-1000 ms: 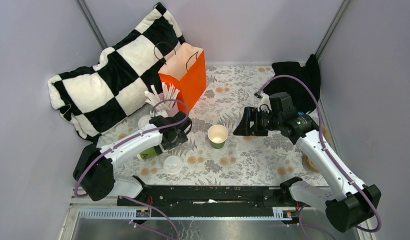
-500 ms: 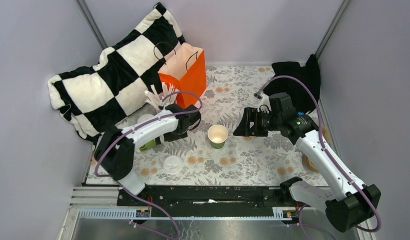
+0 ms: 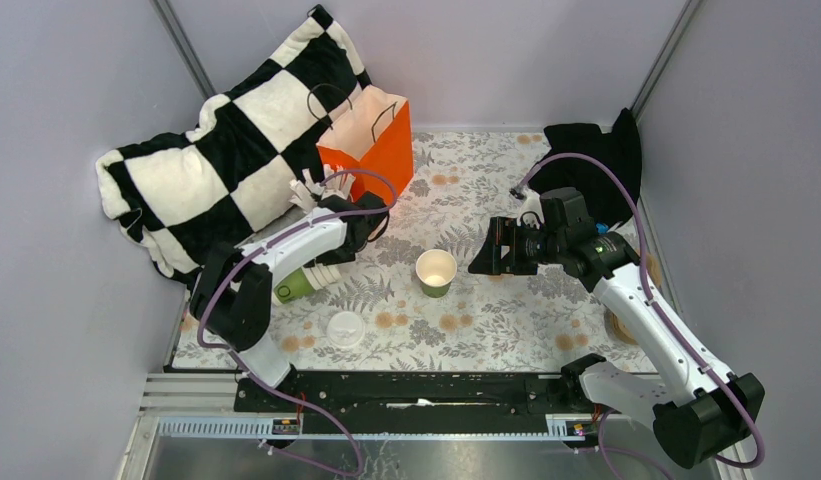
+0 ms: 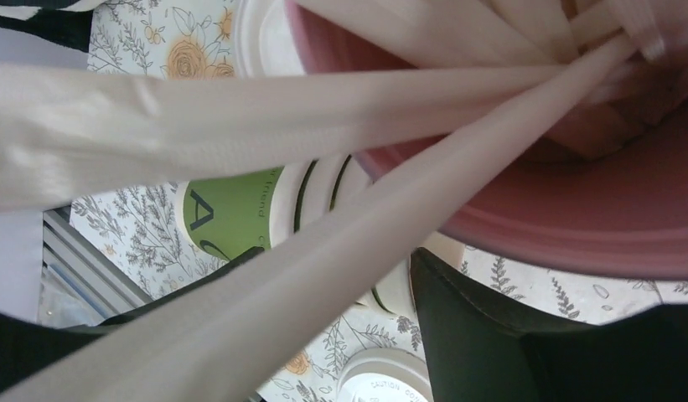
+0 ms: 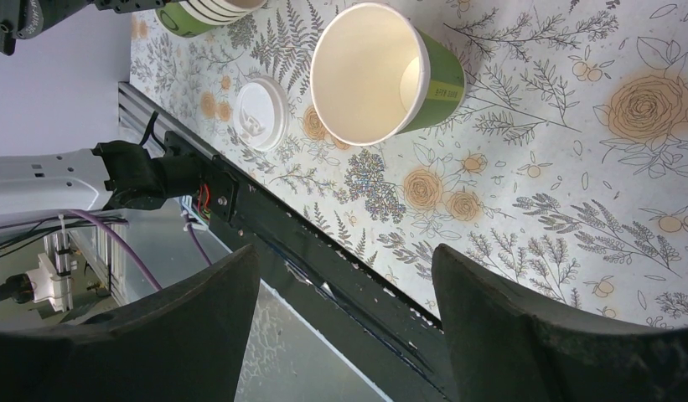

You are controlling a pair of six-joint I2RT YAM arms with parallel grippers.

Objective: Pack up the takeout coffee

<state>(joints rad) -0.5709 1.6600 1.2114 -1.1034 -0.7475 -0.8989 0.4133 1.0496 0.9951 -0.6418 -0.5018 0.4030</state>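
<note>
Top external: your L gripper (image 3: 348,212) is at the white sticks (image 3: 321,188), just in front of the orange bag (image 3: 378,152). Green cup (image 3: 436,271) stands lidless front-right of bag, white lid (image 3: 344,328) loose well in front of bag. Left wrist: sticks from pink cup (image 4: 575,218) cross betw. fingers; can't tell if spread or pinching. Right wrist: R gripper (image 5: 344,310) spread wide, nothing between, cup ahead.
</note>
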